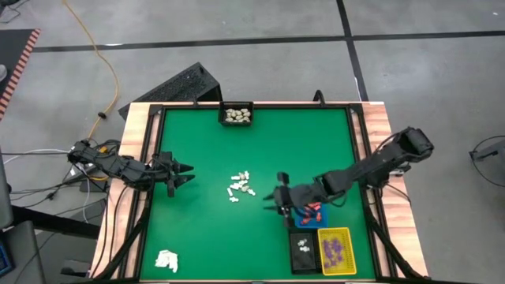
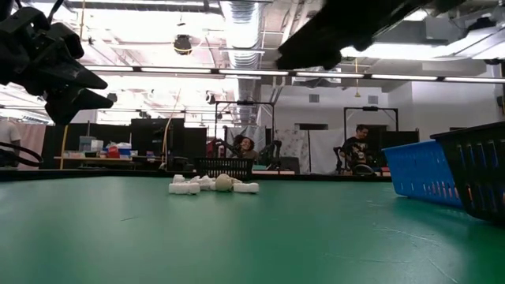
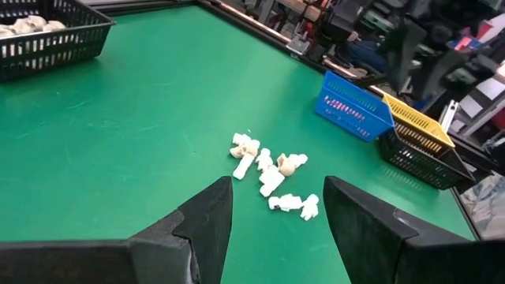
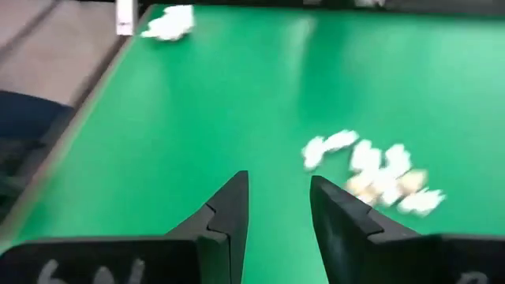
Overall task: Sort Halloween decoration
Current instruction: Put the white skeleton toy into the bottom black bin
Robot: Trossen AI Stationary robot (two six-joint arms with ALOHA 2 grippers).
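Four small trays sit on the green bench (image 1: 197,229): one black tray (image 1: 237,115) at the far edge holding cream pieces, and three clustered at the right near corner, namely a blue tray (image 1: 303,217) with orange-red pieces, a yellow tray (image 1: 337,251) with purple pieces, and a second black tray (image 1: 302,251) with a few white pieces.

One loose cluster of Halloween decoration (image 1: 240,186) lies mid-bench, between the two arms. The left wrist view shows roughly eight to ten tiny pieces, mostly white and blocky, with at least one rounder cream piece among them; exact count uncertain because pieces overlap. They touch or lie just beside one another.

One white paper-like wad (image 1: 166,259) rests near the left near corner, well apart from everything else.

Left end effector (image 1: 183,175): raised off the bench at the left side, fingers spread, nothing between them, pointing toward the cluster. Right end effector (image 1: 274,199): just right of the cluster and beside the blue tray, fingers parted with a narrow gap, empty.

The right wrist view is blurred, so the pieces show only as pale smears. The low view cuts off the right trays at the frame edge; the right arm partly covers the blue tray from above. People sit in the room behind, indistinct.
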